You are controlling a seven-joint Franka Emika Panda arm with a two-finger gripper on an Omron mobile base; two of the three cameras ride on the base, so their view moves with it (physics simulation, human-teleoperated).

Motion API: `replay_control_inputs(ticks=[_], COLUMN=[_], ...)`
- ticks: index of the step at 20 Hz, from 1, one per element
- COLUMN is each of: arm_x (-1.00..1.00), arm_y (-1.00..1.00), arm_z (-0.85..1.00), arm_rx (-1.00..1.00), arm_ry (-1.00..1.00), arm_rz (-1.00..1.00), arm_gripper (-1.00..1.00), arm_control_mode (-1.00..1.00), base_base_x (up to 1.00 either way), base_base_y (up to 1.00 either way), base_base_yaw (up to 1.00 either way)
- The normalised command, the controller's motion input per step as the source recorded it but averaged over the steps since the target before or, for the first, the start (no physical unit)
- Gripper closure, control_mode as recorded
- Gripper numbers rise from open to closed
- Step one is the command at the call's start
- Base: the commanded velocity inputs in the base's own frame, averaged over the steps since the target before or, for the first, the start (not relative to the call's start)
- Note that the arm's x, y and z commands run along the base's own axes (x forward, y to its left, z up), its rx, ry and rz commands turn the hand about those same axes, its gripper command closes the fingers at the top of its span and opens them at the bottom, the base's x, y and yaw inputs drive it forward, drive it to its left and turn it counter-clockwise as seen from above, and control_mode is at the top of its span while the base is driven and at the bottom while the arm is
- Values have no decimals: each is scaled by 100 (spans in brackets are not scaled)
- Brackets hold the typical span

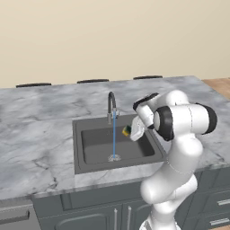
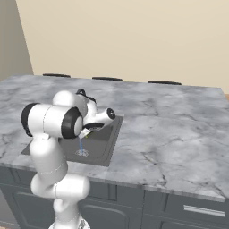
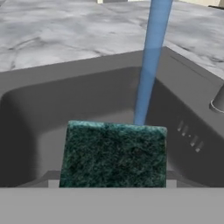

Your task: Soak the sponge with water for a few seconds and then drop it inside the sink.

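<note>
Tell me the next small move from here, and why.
Probably shift the sponge sideways into the water. The end effector holds it over the sink, and from the left base view the stream falls just beside the sponge rather than onto it, so it likely isn't soaking yet.

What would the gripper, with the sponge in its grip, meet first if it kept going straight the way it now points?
Probably the water stream, just beyond the sponge that the gripper holds; behind it, the sink's inner wall. Depth is unclear.
</note>
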Motion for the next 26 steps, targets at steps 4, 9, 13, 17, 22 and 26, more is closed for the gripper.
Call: replay_control_inputs(ticks=[4, 9, 13, 17, 22, 26], arm_x=[1, 0, 0, 0, 0, 7], arm_y=[16, 12, 17, 25, 8, 0], arm_z=[-10, -8, -3, -2, -4, -10], arm_rx=[0, 2, 3, 3, 3, 0], arm_ry=[0, 0, 0, 0, 0, 0], arm_rz=[7, 6, 6, 4, 2, 0], arm_gripper=[100, 100, 100, 100, 100, 100], arm_control_mode=[-100, -100, -100, -100, -100, -100], base_base_x=[0, 0, 0, 0, 0, 0], base_base_y=[0, 0, 0, 0, 0, 0], base_base_yaw=[0, 0, 0, 0, 0, 0])
